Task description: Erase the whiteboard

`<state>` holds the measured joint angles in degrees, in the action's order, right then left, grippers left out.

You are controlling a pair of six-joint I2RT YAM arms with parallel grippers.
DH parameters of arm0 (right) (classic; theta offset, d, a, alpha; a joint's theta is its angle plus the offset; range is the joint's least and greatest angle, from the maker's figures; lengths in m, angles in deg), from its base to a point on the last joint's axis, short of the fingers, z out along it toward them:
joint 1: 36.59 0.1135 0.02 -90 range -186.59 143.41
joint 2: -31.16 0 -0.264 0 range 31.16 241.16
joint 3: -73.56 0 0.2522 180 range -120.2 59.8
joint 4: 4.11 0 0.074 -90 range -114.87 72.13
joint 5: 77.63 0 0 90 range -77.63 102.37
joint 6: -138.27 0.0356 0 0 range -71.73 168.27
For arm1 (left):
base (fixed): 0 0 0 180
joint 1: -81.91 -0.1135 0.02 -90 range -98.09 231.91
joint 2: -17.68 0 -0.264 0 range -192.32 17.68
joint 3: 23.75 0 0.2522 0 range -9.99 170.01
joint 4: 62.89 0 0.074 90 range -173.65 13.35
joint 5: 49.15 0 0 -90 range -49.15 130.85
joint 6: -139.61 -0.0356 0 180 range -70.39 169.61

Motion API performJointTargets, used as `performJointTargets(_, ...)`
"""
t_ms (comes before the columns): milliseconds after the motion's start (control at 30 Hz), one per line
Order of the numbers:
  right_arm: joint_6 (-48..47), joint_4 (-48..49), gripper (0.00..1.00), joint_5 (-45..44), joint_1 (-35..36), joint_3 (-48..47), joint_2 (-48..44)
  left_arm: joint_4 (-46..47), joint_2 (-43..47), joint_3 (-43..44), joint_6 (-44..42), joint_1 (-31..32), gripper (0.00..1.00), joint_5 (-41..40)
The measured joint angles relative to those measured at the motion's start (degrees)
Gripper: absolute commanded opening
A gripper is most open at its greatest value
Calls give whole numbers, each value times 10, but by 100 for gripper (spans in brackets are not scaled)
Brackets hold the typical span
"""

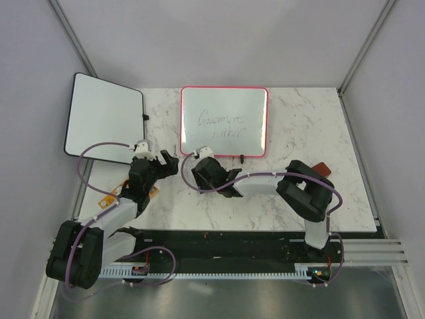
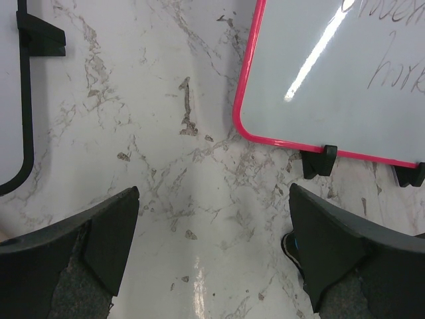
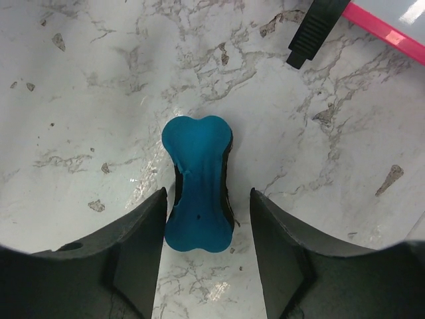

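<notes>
At the far middle of the marble desk [image 1: 319, 199], the whiteboard [image 1: 224, 123]: pink-rimmed, resting on small black feet along its near edge, scribbles not yet wiped. Far left, the black-rimmed board [image 1: 103, 119], no part of this job. By the whiteboard's near-left corner, the left hand [image 2: 214, 199], spread fully wide over bare marble, holding nothing. Just near of the whiteboard's near edge, the right hand [image 3: 207, 199], partly open, a finger on either side of the blue bone-shaped eraser [image 3: 198, 179], one finger at its edge, the other a little apart; no firm grip yet, by the look of it.

Step in hand, seemingly: picking up the eraser. Best to centre over its narrow waist, squeeze evenly to avoid skidding it sideways, lift straight, then carry it far onto the writing, dark felt face down.

Hard to make out: the handwriting, too faint to read and crossed by glare; the whiteboard's tilt; the eraser, hidden under the hand in the overhead view; a reddish thing [image 1: 321, 167] behind the right arm, mostly covered.
</notes>
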<state>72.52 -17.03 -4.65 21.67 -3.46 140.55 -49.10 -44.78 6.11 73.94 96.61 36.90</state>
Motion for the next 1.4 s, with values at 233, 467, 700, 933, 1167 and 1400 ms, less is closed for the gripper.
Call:
performJointTargets(233, 3, 0, 60, -11, 0, 0, 0, 0, 0, 0, 0, 0, 100, 0)
performJointTargets(467, 5, 0, 20, -15, 0, -10, 2, 0, -3, 0, 0, 0, 100, 0)
performJointTargets(700, 12, 1, 19, -22, 0, -15, 5, 0, -6, 0, 0, 0, 100, 0)
performJointTargets(933, 12, -3, 18, -25, 0, -36, 21, 0, -8, 0, 0, 0, 100, 0)
performJointTargets(1167, 12, -3, 0, -30, 0, -41, 26, 0, -11, 0, 0, 0, 100, 0)
performJointTargets(1400, 10, -3, 0, -47, 0, -19, 1, 5, -24, 3, -8, -1, 100, 33)
